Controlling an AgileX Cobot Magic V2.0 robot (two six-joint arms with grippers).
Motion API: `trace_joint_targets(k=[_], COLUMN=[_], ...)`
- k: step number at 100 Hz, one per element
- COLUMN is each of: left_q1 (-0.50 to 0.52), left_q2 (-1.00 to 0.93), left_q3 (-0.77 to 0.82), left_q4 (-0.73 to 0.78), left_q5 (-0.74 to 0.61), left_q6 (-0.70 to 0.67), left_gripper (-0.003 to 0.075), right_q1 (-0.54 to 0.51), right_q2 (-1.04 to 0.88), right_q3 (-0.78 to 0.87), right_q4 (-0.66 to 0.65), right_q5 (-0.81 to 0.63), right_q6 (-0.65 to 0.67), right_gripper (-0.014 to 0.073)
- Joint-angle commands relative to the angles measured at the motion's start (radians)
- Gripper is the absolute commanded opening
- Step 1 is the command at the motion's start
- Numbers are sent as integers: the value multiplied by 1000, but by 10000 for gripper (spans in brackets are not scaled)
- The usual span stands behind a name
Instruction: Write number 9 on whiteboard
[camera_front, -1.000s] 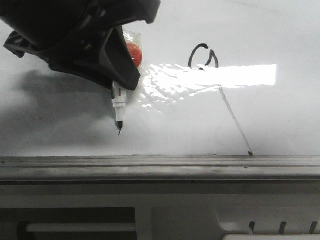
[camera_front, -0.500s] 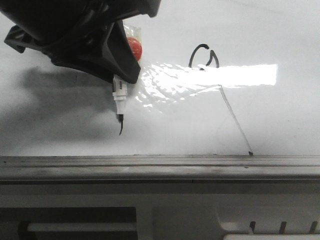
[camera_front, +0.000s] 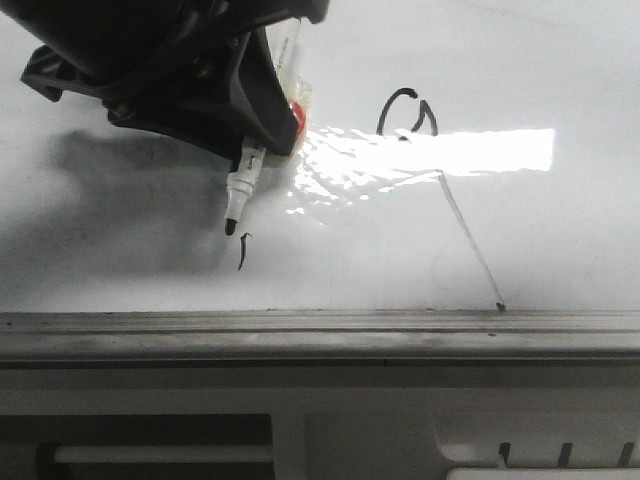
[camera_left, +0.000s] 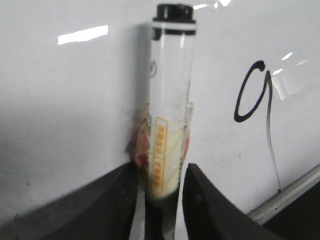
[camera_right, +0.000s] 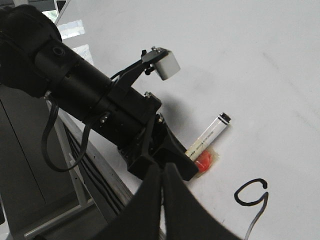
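Across the upper left of the front view the left gripper (camera_front: 262, 135) is pinched on a marker pen (camera_front: 242, 185), whose white barrel slants down to a dark tip hanging just above the whiteboard (camera_front: 560, 230); whether the tip touches the surface cannot be told. Just below the tip sits a short black tick mark (camera_front: 242, 252), apart from the figure. Right of centre, the number 9 (camera_front: 407, 112) shows a small open loop near the top of the frame, with a thin, paler tail slanting down to the right as far as the grey bottom rail (camera_front: 320, 322). A bright glare band crosses the board under the loop. Seen from the left wrist, the two dark fingers (camera_left: 207, 205) clamp the clear barrel with orange print, black cap end pointing up the frame, the 9 at the right. From the right wrist, the right gripper (camera_right: 162, 172) has its fingers pressed together with nothing visible between them, low in the frame, in front of the left arm
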Motion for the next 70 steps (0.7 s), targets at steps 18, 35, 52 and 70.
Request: trace_joint_targets(k=[18,35,52,70], left_q1=[21,21,26,17], left_q2=[12,12,12,-36], left_q3=[-19,-19,-23,-52], left_q4=[64,67,71,74], left_q5=[-23,-27,-27,16], left_q6=[-18,-39,-39,-39], left_gripper=[312,449,452,478], right_q1=[-7,-7,-7,-7], right_q2=[0,0,0,0], right_q3=[-26,-26,-26,-26], right_q4=[10,10,10,10], right_q5=[-70,-70,-70,-54], right_q6=[-8,-8,-8,-8], right_gripper=[-69,-69,-69,-69])
